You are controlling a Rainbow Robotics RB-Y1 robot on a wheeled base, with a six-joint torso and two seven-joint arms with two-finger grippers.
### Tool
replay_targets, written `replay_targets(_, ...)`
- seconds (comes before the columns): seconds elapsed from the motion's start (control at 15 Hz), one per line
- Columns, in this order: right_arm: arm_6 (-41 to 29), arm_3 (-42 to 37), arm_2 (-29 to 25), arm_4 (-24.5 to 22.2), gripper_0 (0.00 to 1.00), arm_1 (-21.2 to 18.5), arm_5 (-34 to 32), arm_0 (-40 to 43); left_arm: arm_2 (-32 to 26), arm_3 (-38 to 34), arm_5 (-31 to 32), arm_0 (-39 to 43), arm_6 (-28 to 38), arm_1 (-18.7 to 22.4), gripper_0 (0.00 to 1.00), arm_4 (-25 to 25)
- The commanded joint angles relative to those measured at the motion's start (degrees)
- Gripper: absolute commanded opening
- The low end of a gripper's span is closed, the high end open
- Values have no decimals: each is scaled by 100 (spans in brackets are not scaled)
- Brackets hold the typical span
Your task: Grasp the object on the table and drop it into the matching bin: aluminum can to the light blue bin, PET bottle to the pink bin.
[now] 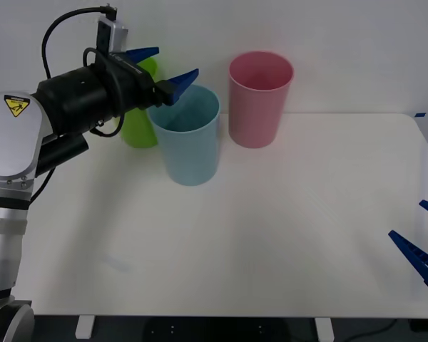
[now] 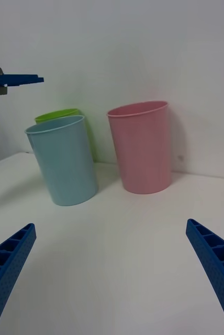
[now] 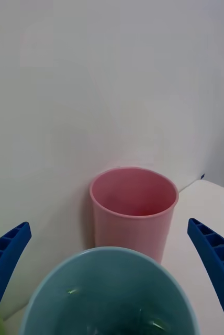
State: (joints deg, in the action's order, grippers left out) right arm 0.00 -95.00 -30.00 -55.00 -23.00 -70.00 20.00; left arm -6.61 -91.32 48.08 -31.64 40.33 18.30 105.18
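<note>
While raised at the back left of the table (image 1: pixel 271 235), holds the left gripper (image 1: pixel 177 62) released: blue fingers spread wide, nothing between them, poised just above the left side of the light blue bin (image 1: pixel 192 153). From the left wrist, looks down past the same gripper (image 3: pixel 108 224) into the bin's pale rim (image 3: pixel 54 277), one finger out to each side of the opening. Deep inside, a couple of dim greenish glints. Cannot tell whether these belong to the aluminum can: too dark and too small to make out.

Just beyond the light blue bin and to its right, upright and a little apart: the pink bin (image 1: pixel 255 114). Behind the light blue bin on its left, partly hidden by the arm: a lime green bin (image 1: pixel 139 132).

Low at the table's near right edge, well apart from all three bins: the right gripper (image 1: pixel 406 219), likewise splayed and empty. From the right wrist, past its parted fingertips (image 2: pixel 110 224): light blue bin (image 2: pixel 65 162) and pink bin (image 2: pixel 142 152) side by side with a gap between, lime green bin (image 2: pixel 59 113) tucked close behind the blue one.
</note>
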Motion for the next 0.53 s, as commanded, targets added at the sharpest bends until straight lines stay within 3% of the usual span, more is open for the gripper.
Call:
replay_targets(0.07,0,0,0,0,100,0,0,0,-60,-9,-1,132,-52,113,100,-340)
replay_targets(0.53,0,0,0,0,100,0,0,0,-394,-299,8,844,-254,666,100,-1333)
